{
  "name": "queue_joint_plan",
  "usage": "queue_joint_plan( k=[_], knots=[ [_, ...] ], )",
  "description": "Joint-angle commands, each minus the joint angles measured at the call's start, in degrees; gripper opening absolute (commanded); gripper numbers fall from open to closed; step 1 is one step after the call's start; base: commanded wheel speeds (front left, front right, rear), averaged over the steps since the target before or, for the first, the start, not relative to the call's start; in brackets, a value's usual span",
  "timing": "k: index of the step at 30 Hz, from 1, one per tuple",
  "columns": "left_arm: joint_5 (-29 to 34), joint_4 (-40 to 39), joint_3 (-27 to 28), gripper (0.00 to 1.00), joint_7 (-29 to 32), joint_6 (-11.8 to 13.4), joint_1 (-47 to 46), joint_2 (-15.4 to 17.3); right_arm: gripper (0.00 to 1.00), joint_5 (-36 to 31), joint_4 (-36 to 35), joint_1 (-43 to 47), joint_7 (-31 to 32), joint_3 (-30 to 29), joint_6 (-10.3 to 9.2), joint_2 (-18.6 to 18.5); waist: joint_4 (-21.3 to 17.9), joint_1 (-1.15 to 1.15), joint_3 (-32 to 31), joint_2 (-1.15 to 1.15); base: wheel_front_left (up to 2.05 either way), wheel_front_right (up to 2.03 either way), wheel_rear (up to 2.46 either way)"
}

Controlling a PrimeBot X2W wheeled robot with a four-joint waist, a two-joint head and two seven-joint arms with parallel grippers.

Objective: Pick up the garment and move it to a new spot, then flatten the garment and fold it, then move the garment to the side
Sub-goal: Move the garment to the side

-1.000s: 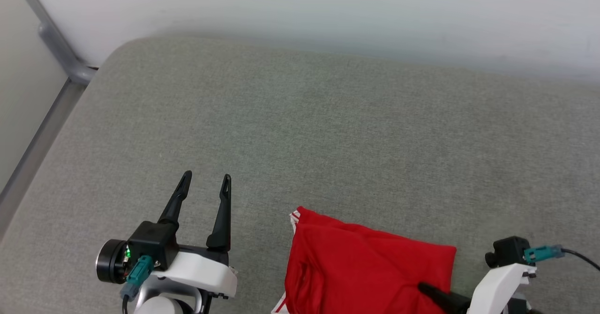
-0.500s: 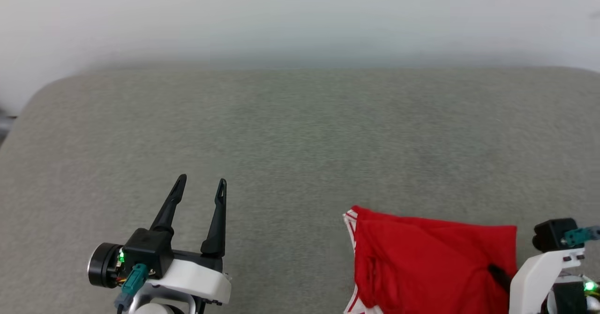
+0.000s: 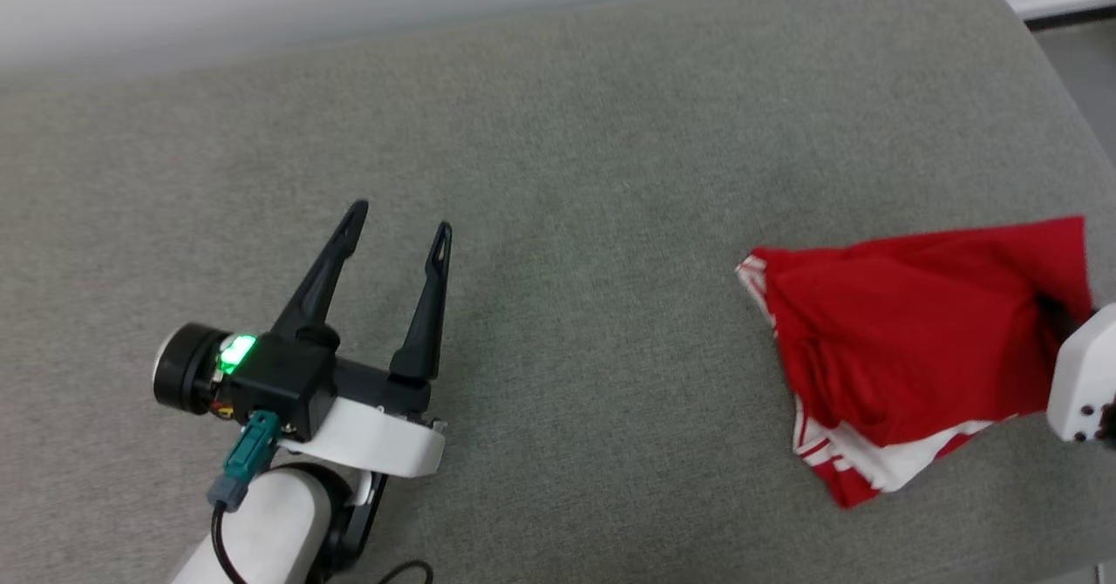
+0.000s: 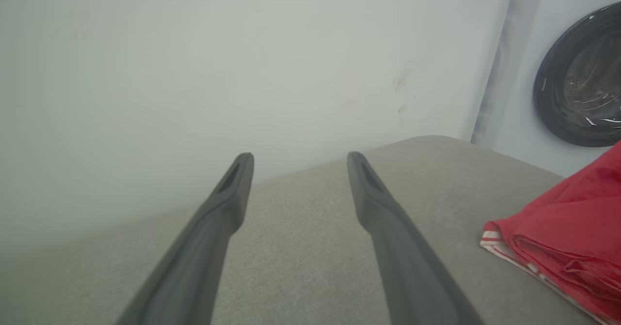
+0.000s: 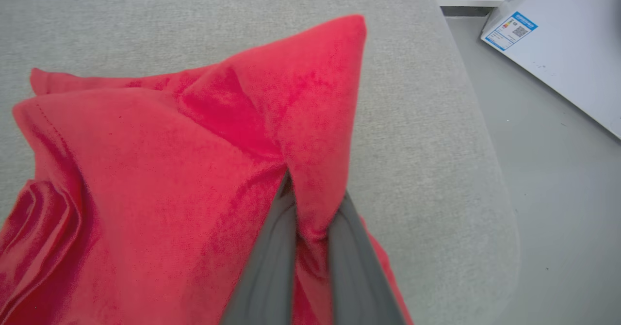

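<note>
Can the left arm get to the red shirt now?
Probably yes. Only bare cushion lies between the open left gripper and the shirt, though the shirt sits well to its right, pinched by the right gripper.

There is one red garment (image 3: 907,331), one grey cushion (image 3: 567,174) and one washing machine (image 4: 577,73). There are two pincers: the left pincer (image 3: 401,220) and the right pincer (image 5: 316,189).

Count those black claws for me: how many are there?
2. The left gripper is open over the left part of the grey cushion; the right gripper, at the right, is shut on the red garment.
</note>
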Motion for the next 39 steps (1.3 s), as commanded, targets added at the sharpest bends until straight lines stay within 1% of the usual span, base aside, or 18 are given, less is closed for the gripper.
queue_joint_plan(
  k=[1, 5, 11, 16, 19, 20, 21, 22, 23, 24, 29, 32, 36, 39],
  knots=[
    [0.8, -0.5, -0.3, 1.0, 0.3, -0.6, -2.7, 0.5, 0.0, -1.5, 1.4, -3.3, -1.5, -1.1, -0.07, -0.8, -3.5, -0.01, 7.7, 0.0, 0.0, 0.0, 0.0],
    [2.3, -1.5, -1.2, 1.0, 1.4, -1.8, -7.1, 1.0, 0.0, -5.1, 6.6, -9.1, -5.2, -5.0, -0.09, -3.4, -3.6, -0.01, 12.8, 0.0, 0.0, 0.0, 0.0],
    [3.8, -2.1, -2.8, 1.0, 2.1, -3.4, -12.1, 0.6, 0.0, -10.0, 15.3, -16.3, -10.9, -11.8, -0.09, -7.2, -1.6, -0.01, 17.1, 0.0, 0.0, 0.0, 0.0],
    [4.4, -2.8, -3.6, 1.0, 2.4, -4.3, -14.9, 0.4, 0.0, -12.3, 21.0, -21.2, -16.2, -15.5, -0.09, -8.6, -0.1, -0.01, 19.7, 0.0, 0.0, 0.0, 0.0],
    [4.7, -2.8, -3.8, 1.0, 2.4, -4.3, -15.8, 0.3, 0.0, -13.1, 24.5, -23.4, -19.2, -16.9, -0.09, -8.1, 0.5, -0.01, 20.8, 0.0, 0.0, 0.0, 0.0],
    [4.7, -2.8, -3.9, 1.0, 2.4, -4.3, -16.0, 0.3, 0.15, -13.6, 25.5, -23.9, -20.0, -17.5, -0.09, -7.7, 0.7, -0.01, 21.0, 0.0, 0.0, 0.0, 0.0],
    [4.7, -2.7, -3.8, 1.0, 2.4, -4.2, -16.1, 0.4, 0.39, -14.2, 26.6, -24.4, -20.4, -18.1, -0.09, -7.2, 0.8, -0.01, 21.2, 0.0, 0.0, 0.0, 0.0],
    [4.7, -2.6, -3.8, 1.0, 2.4, -4.2, -16.1, 0.4, 0.59, -14.8, 27.6, -24.8, -20.9, -18.5, -0.09, -6.7, 0.9, -0.01, 21.2, 0.0, 0.0, 0.0, 0.0],
    [4.6, -2.6, -3.9, 1.0, 2.4, -4.2, -16.2, 0.4, 0.76, -15.3, 28.7, -25.1, -21.2, -19.3, -0.09, -6.4, 1.0, -0.01, 21.3, 0.0, 0.0, 0.0, 0.0],
    [4.5, -2.5, -3.9, 1.0, 2.3, -4.1, -16.2, 0.4, 1.0, -16.2, 29.8, -25.2, -21.1, -20.0, -0.09, -6.2, 1.1, -0.01, 21.3, 0.0, 0.0, 0.0, 0.0],
    [4.0, -1.7, -4.1, 1.0, 1.7, -3.9, -15.1, 0.0, 1.0, -20.0, 32.1, -25.6, -24.2, -24.2, -0.09, -5.2, 1.8, -0.01, 19.9, 0.0, 0.0, 0.0, 0.0],
    [3.5, -0.9, -4.0, 1.0, 1.3, -3.5, -14.1, -0.2, 1.0, -21.7, 31.3, -25.0, -27.6, -26.4, -0.09, -4.3, 2.1, -0.01, 18.1, 0.0, 0.0, 0.0, 0.0],
    [2.5, 0.3, -3.5, 1.0, 0.4, -2.5, -11.8, -0.8, 1.0, -22.0, 29.2, -22.5, -32.4, -27.4, -0.09, -2.1, 2.6, -0.01, 14.5, 0.0, 0.0, 0.0, 0.0],
    [1.5, 1.2, -3.1, 1.0, -0.3, -1.6, -9.3, -1.4, 1.0, -21.8, 26.9, -19.0, -35.6, -26.5, -0.09, -0.3, 3.4, -0.01, 11.0, 0.0, 0.0, 0.0, 0.0]
  ],
)
